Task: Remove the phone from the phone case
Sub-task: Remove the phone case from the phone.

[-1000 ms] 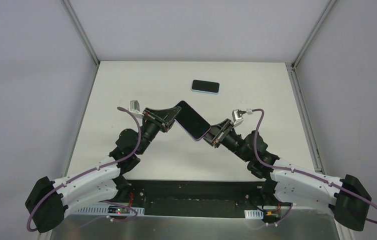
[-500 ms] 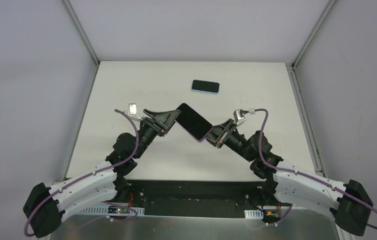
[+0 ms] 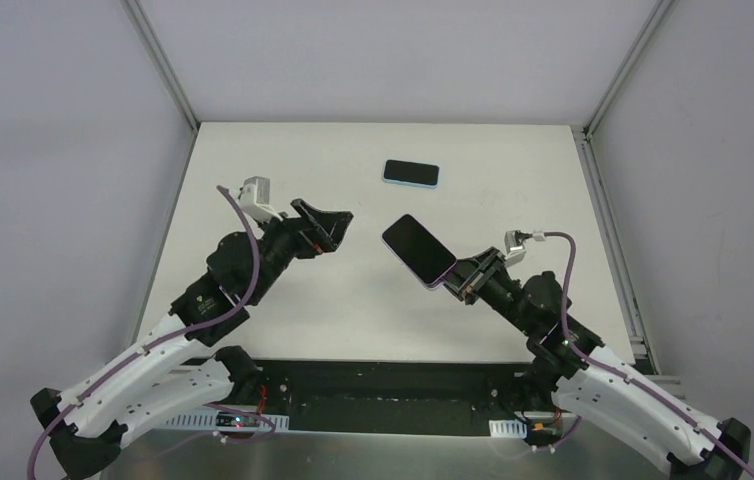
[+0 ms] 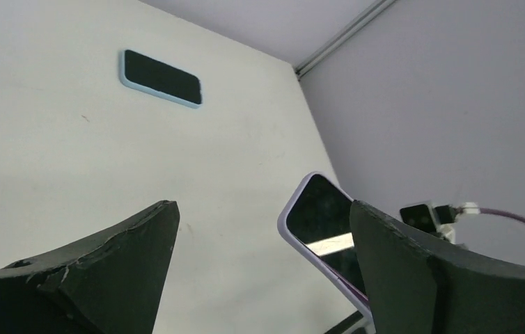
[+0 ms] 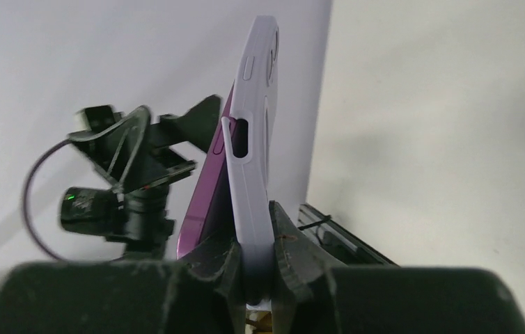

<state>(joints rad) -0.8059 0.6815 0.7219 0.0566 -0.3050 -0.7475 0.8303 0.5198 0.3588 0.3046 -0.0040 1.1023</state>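
Note:
My right gripper (image 3: 460, 282) is shut on the lower end of the lilac phone case (image 5: 254, 132) and holds it tilted above the table. The phone (image 3: 416, 247) shows its black screen up and to the left. In the right wrist view, the phone's purple edge (image 5: 206, 191) stands a little away from the case near my fingers, while the far end still sits in it. My left gripper (image 3: 339, 222) is open and holds nothing, a short gap left of the phone. In the left wrist view, the phone (image 4: 319, 212) shows beside the right finger (image 4: 413, 271).
A second phone in a light blue case (image 3: 411, 173) lies flat, screen up, at the back middle of the white table (image 3: 283, 170); it also shows in the left wrist view as the blue-cased phone (image 4: 160, 78). Grey walls and metal rails border the table.
The left gripper has opened, let go of the phone's top end and drawn back to the left. The right arm has carried the cased phone a little right and toward the near edge.

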